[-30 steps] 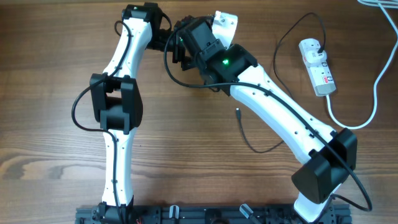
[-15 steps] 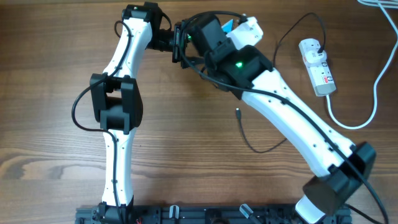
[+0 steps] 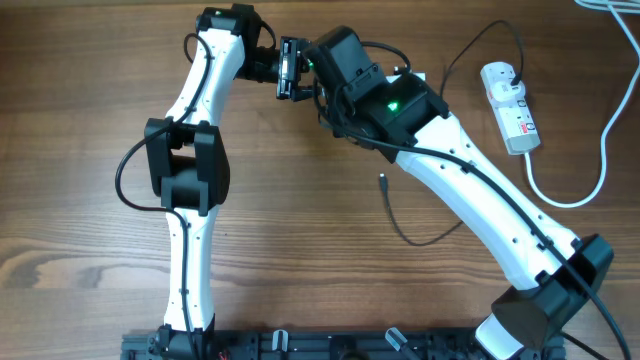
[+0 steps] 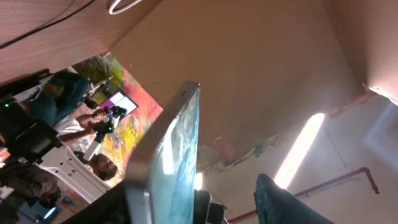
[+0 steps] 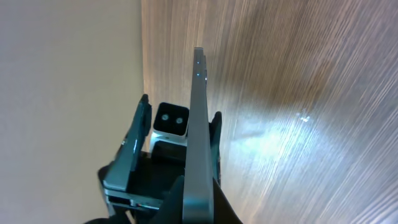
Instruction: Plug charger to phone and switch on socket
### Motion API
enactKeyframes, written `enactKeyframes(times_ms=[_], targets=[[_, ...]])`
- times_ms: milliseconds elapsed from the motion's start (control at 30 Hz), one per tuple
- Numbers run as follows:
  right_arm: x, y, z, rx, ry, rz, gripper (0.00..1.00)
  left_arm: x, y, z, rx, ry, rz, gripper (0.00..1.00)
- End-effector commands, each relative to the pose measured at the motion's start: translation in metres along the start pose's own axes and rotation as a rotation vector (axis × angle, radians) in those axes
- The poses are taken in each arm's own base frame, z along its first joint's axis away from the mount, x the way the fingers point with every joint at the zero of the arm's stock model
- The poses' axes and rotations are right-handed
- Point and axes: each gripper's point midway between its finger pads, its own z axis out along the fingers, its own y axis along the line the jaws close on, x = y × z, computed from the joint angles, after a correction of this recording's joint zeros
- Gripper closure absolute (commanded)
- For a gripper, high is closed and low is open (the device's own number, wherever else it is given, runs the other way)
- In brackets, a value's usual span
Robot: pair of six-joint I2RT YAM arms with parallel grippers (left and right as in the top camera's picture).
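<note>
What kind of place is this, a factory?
More likely a robotics lab or workshop: a left arm and right arm at a wooden table, a socket and charger on it, people by a screen behind.

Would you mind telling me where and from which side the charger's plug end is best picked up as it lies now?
Probably best to grip the charger just behind its plug tip, coming straight down from above with the jaws across the cable. The tip lies flat on the table in the open, so only its sides offer a hold.
</note>
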Motion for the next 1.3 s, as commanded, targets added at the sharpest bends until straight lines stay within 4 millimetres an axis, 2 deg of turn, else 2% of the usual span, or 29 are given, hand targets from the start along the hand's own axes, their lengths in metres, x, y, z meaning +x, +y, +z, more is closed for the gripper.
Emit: enactKeyframes(times_ms=[0,300,500,600,667,1033,1267], targets=[[-0.001,0.012,-0.012,-0.044,0.010,0.084,0.96,0.018,-0.010,-0.001,0.017,0.015,0.013,0.45],[-0.002,0.015,-0.009,-0.059,-0.005,0.088,0.96,0.020,-0.008,-0.001,0.017,0.015,-0.016,0.64],[-0.003,0.016,-0.007,-0.061,-0.011,0.087,0.96,0.020,-0.008,-0.001,0.017,0.015,-0.027,0.63],[-0.002,0.014,-0.003,-0.053,-0.014,0.084,0.96,0.021,-0.008,-0.001,0.017,0.015,-0.027,0.55],[-0.001,0.012,0.001,-0.048,-0.017,0.082,0.96,0.021,-0.008,-0.001,0.017,0.015,-0.024,0.54],[0.001,0.015,0.005,-0.067,-0.008,0.090,0.96,0.021,-0.008,-0.001,0.017,0.015,-0.021,0.55],[0.003,0.006,0.020,-0.035,-0.023,0.078,0.96,0.021,-0.008,-0.001,0.017,0.015,-0.020,0.57]])
